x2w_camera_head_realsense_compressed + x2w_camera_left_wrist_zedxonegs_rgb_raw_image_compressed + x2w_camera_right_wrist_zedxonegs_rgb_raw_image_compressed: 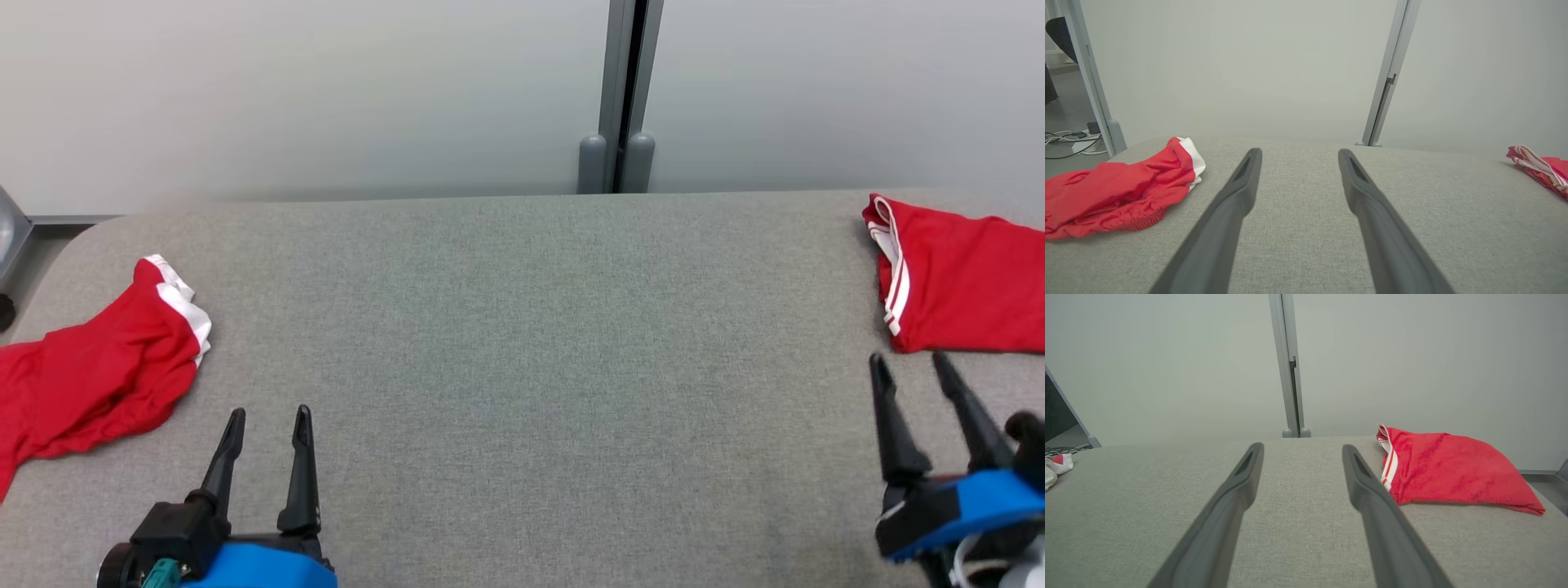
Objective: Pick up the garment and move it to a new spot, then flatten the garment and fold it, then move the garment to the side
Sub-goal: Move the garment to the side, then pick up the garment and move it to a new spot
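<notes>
The crumpled red garment (98, 367) is seen untouched at the grey table's (522, 343) left edge, the left gripper (269, 411) held open and empty nearby. At the table's right edge the right gripper (907, 357), spread and empty, is poised just short of a folded red garment (955, 282), which could be snagged undone by a careless swing.

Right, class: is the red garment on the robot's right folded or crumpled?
Folded: the red garment lies flat and compact, edges straight, white-striped layers stacked at one edge.
</notes>
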Motion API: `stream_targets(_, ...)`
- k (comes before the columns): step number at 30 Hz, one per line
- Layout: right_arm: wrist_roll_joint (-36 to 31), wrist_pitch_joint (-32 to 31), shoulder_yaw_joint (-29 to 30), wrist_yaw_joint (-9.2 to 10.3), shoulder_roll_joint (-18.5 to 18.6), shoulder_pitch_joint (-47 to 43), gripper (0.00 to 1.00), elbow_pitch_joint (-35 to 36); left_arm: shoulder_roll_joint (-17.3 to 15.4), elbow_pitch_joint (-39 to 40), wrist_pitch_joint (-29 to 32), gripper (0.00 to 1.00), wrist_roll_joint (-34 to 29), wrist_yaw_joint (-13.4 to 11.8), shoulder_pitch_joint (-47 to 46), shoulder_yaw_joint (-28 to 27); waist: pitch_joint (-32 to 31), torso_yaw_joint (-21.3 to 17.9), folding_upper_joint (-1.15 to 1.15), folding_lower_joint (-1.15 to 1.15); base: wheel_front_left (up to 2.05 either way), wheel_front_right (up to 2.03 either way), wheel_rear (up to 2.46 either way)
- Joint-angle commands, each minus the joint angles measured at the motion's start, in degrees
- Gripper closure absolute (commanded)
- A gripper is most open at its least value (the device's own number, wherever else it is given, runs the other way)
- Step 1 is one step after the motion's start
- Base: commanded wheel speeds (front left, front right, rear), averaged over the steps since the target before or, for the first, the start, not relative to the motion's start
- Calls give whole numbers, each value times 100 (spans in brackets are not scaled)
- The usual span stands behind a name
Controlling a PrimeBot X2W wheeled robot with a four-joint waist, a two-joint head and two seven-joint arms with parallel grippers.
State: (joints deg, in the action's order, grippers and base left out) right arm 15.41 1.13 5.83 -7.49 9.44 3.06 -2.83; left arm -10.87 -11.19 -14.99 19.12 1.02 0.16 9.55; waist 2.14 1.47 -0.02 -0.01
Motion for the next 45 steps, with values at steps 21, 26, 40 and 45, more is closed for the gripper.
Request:
stream_targets(21,-494,-208,-66,-1,-659,-910,0,414,-72,14,-24,0,31,-69,436,-111,-250,-18,2,1,0,0,0)
stream_targets(26,-443,-176,-79,-1,-656,-947,0,337,-67,-4,-25,0,34,-58,405,-111,-272,241,2,1,0,0,0)
stream_targets(40,-292,8,-217,-1,-656,-949,0,74,-101,-95,-12,0,41,-26,341,-59,-295,1711,2,1,0,0,0)
stream_targets(45,-275,59,-305,-1,-654,-800,0,-52,-153,-92,-8,0,65,-39,340,-81,-266,2210,2,1,0,0,0)
